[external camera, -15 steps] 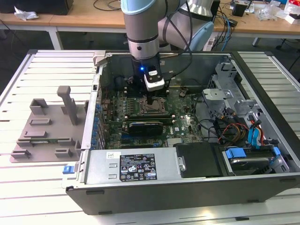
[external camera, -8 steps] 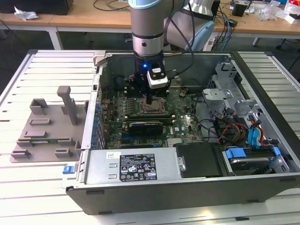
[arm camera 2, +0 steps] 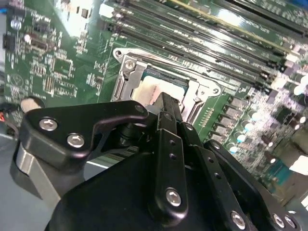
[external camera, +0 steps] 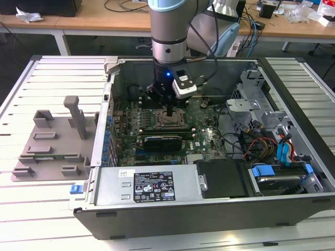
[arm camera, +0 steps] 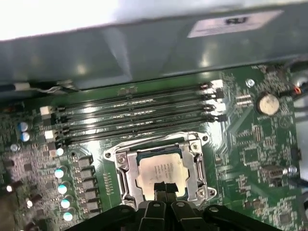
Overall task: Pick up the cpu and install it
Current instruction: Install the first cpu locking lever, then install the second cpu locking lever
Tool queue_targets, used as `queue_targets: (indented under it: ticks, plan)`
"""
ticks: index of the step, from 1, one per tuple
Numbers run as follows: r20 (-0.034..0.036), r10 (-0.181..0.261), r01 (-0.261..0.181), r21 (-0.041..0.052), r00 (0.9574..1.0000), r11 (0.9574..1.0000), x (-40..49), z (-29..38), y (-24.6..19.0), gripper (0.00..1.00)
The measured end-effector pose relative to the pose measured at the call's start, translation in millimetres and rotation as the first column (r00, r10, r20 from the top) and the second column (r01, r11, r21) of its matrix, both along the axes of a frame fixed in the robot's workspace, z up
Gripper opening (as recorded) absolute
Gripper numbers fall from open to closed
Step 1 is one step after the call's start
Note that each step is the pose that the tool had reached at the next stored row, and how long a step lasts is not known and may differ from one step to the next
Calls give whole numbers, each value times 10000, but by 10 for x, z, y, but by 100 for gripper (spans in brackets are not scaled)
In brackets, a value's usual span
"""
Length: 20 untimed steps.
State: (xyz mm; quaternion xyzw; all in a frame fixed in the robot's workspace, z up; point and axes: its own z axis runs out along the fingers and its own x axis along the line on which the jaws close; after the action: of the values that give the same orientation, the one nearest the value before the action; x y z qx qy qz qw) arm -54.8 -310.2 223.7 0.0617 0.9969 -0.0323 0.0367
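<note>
The cpu (arm camera: 160, 169), a small square chip with a pale metal top, lies flat inside the silvery socket frame (arm camera: 119, 162) on the green motherboard (arm camera: 250, 149). My gripper (arm camera: 161, 188) hangs straight over it, its two black fingers pressed together with no gap, their tips at the chip's near edge. I cannot tell whether the tips touch the top plate. In the second wrist view one black finger (arm camera 2: 169, 113) reaches down over the cpu (arm camera 2: 150, 90). In the exterior view the gripper (external camera: 171, 111) stands low inside the open computer case, over the socket.
Several long memory slots (arm camera: 134, 113) run beside the socket, with the case wall (arm camera: 144, 43) behind them. A black card (external camera: 162, 140), the power supply (external camera: 149, 185) and cables with drive bays (external camera: 272, 141) fill the case. A grey fixture tray (external camera: 52, 138) lies outside at the exterior view's left.
</note>
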Motion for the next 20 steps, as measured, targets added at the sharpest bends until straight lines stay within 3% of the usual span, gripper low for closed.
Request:
queue_targets:
  ticks: [2,4,6,20]
  plan:
    - [-11,53,-53,-1,10000,10000,3,3,0,11]
    - [-10,52,-52,1,10000,10000,3,117,0,11]
    - [-10,53,-53,1,10000,10000,3,165,0,11]
    - [-10,53,-53,1,10000,10000,3,187,0,11]
